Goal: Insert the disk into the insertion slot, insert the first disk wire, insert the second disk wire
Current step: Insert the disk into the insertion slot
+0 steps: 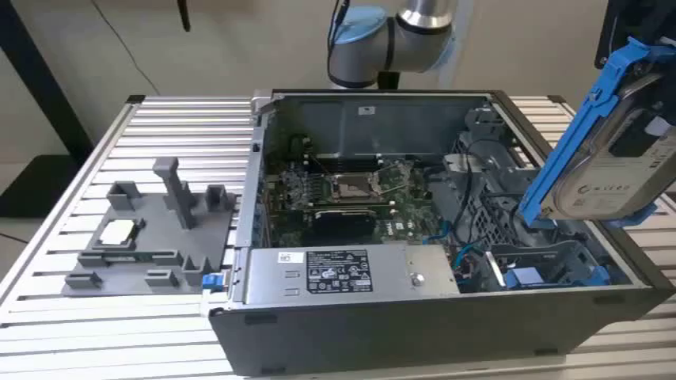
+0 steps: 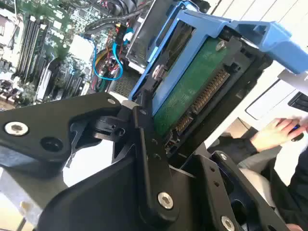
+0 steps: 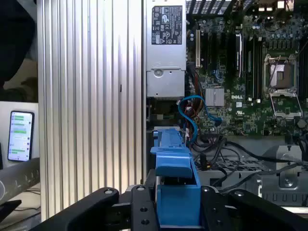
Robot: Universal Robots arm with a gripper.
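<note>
The claw (image 2: 188, 98) is clenched on the disk (image 2: 192, 89), its black fingers (image 2: 144, 125) pressing the two long edges of the blue carrier frame, as the first wrist view also shows (image 3: 175, 199). In the exterior view the disk (image 1: 618, 158) hangs in the air, tilted on edge with its labelled face outward. It is above the side of the computer case (image 1: 423, 336) on the exterior view's right, clear of everything inside.

The slatted metal desk (image 1: 63, 317) carries the open case and, on the exterior view's left, a grey fixture plate (image 1: 195, 237) with upright posts. The arm (image 1: 391, 36) rises behind the case. Along the case's near wall lies the power supply (image 1: 338, 273), and behind it the motherboard (image 1: 349, 198) with its bare processor socket. In the near corner on the exterior view's right sits the drive cage (image 1: 555, 249), holding another blue-fronted carrier (image 1: 528, 277).

Between the held disk and the cage, loose black cables (image 3: 226, 151) trail across the grey metal. Looped blue cables (image 3: 185, 108) curl beside the power supply, close to the disk's leading edge (image 3: 173, 163).

Off the desk, a phone (image 3: 20, 136) lies with its screen lit. A person's hand (image 2: 274, 132) rests beyond the disk, well apart from the claw.
</note>
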